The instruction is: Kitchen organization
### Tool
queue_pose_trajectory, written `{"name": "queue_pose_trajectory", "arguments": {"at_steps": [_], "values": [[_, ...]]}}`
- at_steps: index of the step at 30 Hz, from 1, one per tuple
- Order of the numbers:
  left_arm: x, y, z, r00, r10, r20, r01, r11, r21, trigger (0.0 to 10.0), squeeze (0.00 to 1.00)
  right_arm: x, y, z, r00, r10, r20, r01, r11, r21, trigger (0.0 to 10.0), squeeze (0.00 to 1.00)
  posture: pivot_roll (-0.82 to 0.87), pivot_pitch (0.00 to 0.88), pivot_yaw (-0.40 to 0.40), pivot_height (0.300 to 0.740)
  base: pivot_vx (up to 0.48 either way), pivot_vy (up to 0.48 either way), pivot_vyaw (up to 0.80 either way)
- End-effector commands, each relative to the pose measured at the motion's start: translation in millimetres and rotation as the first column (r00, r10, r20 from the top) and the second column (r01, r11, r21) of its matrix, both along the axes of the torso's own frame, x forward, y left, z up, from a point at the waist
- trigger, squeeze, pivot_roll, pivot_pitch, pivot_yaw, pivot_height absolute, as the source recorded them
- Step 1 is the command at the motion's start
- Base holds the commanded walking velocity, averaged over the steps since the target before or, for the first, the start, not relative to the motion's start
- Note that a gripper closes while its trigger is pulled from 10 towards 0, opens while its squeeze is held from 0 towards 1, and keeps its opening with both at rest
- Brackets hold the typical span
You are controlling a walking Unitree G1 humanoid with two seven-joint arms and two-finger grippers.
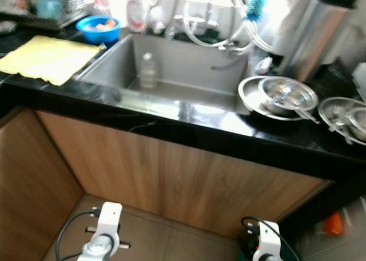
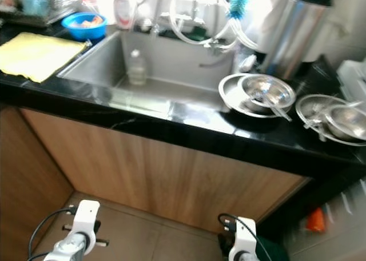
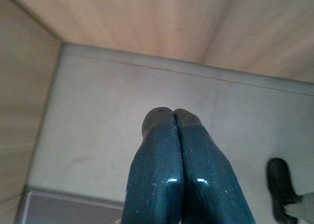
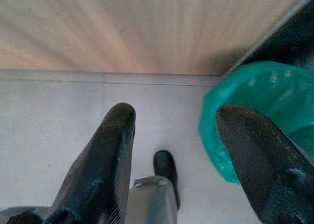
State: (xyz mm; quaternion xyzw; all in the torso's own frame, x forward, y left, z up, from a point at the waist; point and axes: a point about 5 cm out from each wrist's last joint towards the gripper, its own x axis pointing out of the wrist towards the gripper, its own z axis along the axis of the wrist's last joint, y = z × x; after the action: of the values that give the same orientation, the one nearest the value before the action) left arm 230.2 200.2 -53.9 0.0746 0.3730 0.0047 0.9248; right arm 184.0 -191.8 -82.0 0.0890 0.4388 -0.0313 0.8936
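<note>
Both arms hang low over the tiled floor before the wooden cabinet front. The left end effector has its fingers pressed together, holding nothing; the right end effector is spread wide, empty, beside a teal bin. Beyond, the black worktop carries a yellow cloth at left and stacked steel bowls at right, with more steel dishes further right. Between them, a clear bottle stands in the steel sink. A blue bowl sits far left
</note>
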Motion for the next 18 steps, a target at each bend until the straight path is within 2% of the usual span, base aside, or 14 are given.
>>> {"name": "queue_pose_trajectory", "arguments": {"at_steps": [1,18], "values": [[-6.6,4.7,-3,1.000,0.013,-0.019,-0.013,1.000,0.004,10.0,0.00,2.8,0.2,1,1.000,-0.001,0.004,0.001,1.000,-0.001,10.0,0.00,0.05,0.000,-0.062,0.740,0.000,0.000,-0.64],[-7.7,1.9,-5,1.000,0.000,-0.028,0.000,1.000,0.003,10.0,0.00,-6.3,-10.2,-2,1.000,-0.013,-0.019,0.013,1.000,-0.008,10.0,0.00,0.05,0.000,-0.062,0.740,0.000,0.000,-0.65]]}}
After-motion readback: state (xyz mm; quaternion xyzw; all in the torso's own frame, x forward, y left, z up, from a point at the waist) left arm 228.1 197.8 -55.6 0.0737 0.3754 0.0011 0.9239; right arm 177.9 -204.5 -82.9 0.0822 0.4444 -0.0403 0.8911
